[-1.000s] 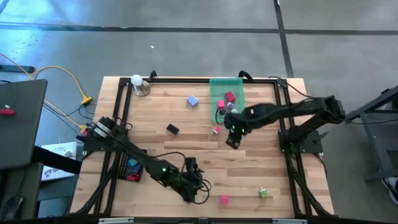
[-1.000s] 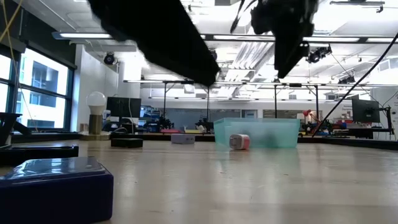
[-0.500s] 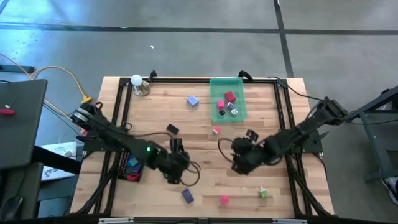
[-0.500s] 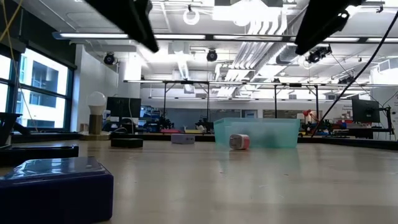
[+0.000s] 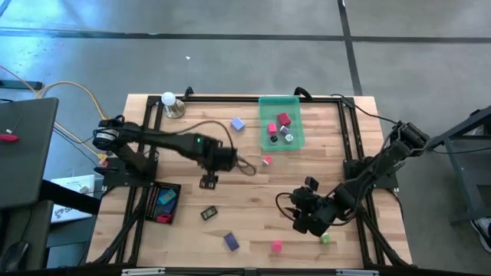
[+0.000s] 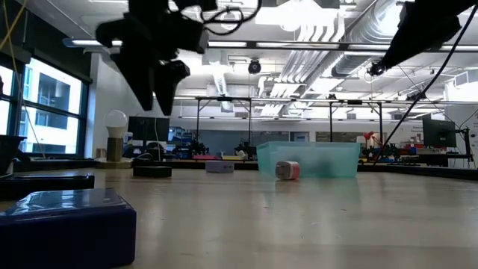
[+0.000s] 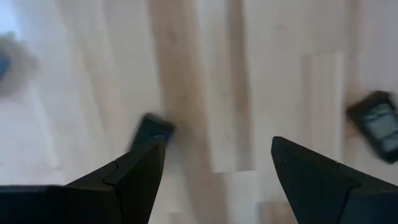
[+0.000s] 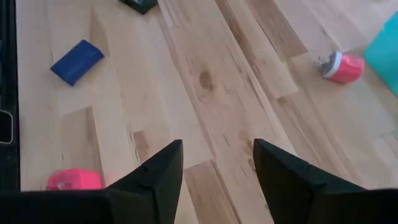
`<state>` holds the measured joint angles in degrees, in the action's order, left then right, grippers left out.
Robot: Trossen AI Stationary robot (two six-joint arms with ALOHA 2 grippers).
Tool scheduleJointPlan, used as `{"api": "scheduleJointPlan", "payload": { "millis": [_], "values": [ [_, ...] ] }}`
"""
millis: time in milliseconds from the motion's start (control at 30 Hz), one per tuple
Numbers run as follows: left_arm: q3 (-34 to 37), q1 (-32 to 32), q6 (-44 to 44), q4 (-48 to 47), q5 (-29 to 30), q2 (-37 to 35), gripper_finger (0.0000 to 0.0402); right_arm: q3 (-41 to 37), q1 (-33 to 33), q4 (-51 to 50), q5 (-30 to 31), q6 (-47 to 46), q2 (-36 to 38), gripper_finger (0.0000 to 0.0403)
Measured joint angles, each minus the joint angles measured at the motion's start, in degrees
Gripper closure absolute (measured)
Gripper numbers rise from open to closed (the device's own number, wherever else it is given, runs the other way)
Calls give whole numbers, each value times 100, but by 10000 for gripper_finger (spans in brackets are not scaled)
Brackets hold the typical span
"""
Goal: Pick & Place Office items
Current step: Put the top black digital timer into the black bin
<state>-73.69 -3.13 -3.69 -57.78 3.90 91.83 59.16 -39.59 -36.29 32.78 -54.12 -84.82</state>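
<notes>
My left gripper [image 5: 209, 181] [image 7: 217, 142] hangs open above the table's middle left [image 6: 163, 97]; a black piece [image 7: 149, 130] lies below it, by one finger, and a dark piece with a grey face [image 7: 376, 121] [image 5: 209, 213] lies farther off. My right gripper [image 5: 301, 222] [image 8: 217, 144] is open, well above the near right part, beside a green piece [image 5: 324, 239]. A pink piece [image 5: 275, 246] [image 8: 73, 180], a blue piece [image 5: 231, 242] [image 8: 76, 61], a pink-red piece [image 5: 266, 160] [image 8: 344, 65] and a purple block [image 5: 238, 123] lie flat on the wood.
The translucent green tray [image 5: 295, 103] stands at the far middle and holds red, pink and grey pieces. A black tray [image 5: 175, 188] with teal and pink pieces sits at the left. A white ball on a metal base [image 5: 170, 103] stands in the far left corner. A black frame [image 5: 149, 146] borders the table.
My left gripper has swung from the near edge up and toward the far side, to the table's middle left. My right gripper has travelled from beside the green tray toward the near right corner, staying well above the table, near the green piece. No piece has visibly shifted.
</notes>
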Motion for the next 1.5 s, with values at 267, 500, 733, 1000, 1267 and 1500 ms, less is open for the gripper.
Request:
{"api": "scheduleJointPlan", "payload": {
  "millis": [267, 500, 733, 1000, 1267, 1500],
  "values": [
    [35, 986, -550, 29, -401, 0, 115, -214, -20, 166, 26, -160, 0, 220],
    [872, 1400, -596, 572, -682, 0, 115, -302, -18, 212, 33, -124, 0, 220],
    [1411, 1514, -598, 1287, -653, 4, 115, -300, -12, 231, 37, -115, 0, 220],
    [1535, 1552, -567, 1446, -505, 223, 115, -300, 72, 268, 204, 35, 0, 220],
    [1520, 1662, -546, 1702, -394, 511, 115, -298, 63, 356, 188, 39, -2, 220],
    [1543, 1691, -710, 1643, -417, 518, 115, -298, 48, 362, 186, 39, -2, 220]
  ]
}}
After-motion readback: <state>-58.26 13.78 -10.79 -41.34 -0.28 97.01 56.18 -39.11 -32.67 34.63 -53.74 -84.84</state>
